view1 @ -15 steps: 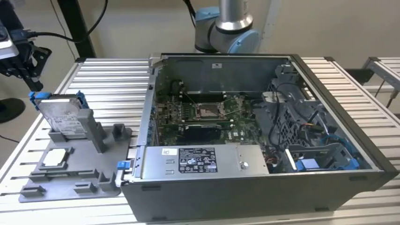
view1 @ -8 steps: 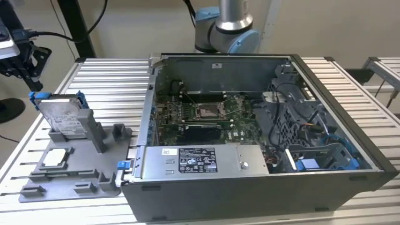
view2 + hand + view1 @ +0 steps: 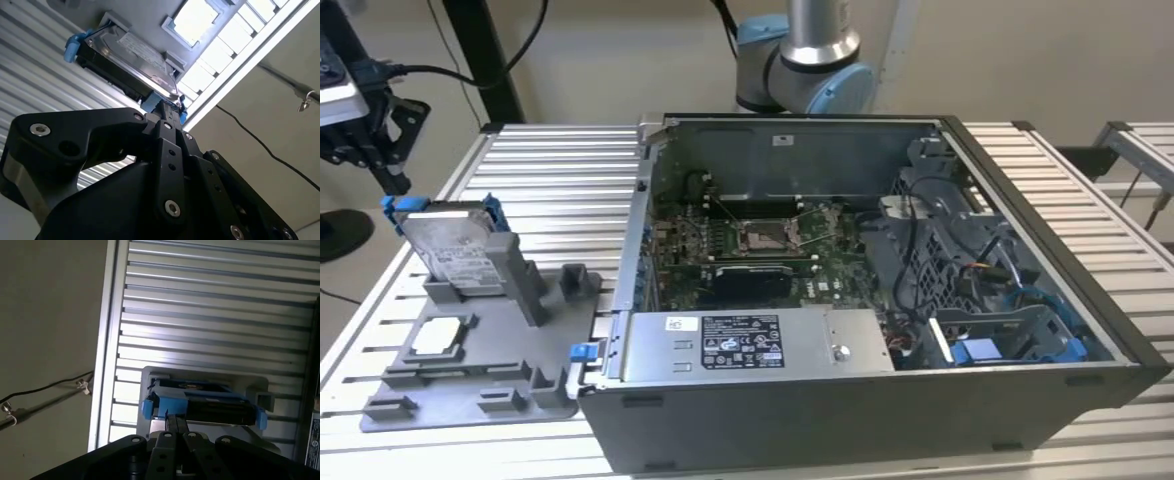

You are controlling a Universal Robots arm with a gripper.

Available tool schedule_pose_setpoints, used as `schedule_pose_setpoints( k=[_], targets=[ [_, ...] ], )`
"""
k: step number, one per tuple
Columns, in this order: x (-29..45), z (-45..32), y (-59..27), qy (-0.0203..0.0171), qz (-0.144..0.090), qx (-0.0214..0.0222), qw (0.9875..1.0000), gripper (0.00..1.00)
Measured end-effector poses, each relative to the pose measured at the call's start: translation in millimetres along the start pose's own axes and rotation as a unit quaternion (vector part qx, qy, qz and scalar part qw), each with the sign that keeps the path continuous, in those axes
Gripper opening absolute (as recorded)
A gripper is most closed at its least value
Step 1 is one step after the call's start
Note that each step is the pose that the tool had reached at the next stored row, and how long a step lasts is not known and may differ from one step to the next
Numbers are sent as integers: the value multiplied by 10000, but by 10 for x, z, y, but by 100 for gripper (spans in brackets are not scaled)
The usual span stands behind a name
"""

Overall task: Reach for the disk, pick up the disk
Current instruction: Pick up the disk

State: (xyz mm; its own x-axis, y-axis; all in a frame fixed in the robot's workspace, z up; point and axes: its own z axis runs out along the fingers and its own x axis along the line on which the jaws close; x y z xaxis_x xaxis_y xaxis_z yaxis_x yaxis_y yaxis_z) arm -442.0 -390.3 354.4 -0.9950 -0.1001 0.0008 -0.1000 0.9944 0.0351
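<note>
The disk (image 3: 458,250) stands on one short end in a grey holder (image 3: 467,385) on the slatted metal table (image 3: 547,170), at about 9 o'clock from the open computer case (image 3: 854,420) in the exterior view. Its long axis is near upright and leans a little, top end toward 11 o'clock and foot toward 5 o'clock. The white-labelled face is turned toward the exterior camera, and blue rails frame its edges.

The black gripper (image 3: 396,185) hangs at about 11 o'clock from the disk, its tip just above the blue rail corner at the top end. In both wrist views the pincer (image 3: 167,107) (image 3: 176,417) looks pressed together with nothing between its fingers, pointing at the disk's (image 3: 132,52) (image 3: 210,407) upper edge. A small square chip (image 3: 438,335) lies flat in the holder at 6 o'clock from the disk.
</note>
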Motion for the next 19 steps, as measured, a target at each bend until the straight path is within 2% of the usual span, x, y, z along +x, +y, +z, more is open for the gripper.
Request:
schedule_pose_setpoints(
  k=[11, 19],
  targets=[
    [2, 0, 0, 15, -373, 21, 9993, 0],
    [2, 0, 0, 27, -673, 42, 9977, 0]
  ],
)
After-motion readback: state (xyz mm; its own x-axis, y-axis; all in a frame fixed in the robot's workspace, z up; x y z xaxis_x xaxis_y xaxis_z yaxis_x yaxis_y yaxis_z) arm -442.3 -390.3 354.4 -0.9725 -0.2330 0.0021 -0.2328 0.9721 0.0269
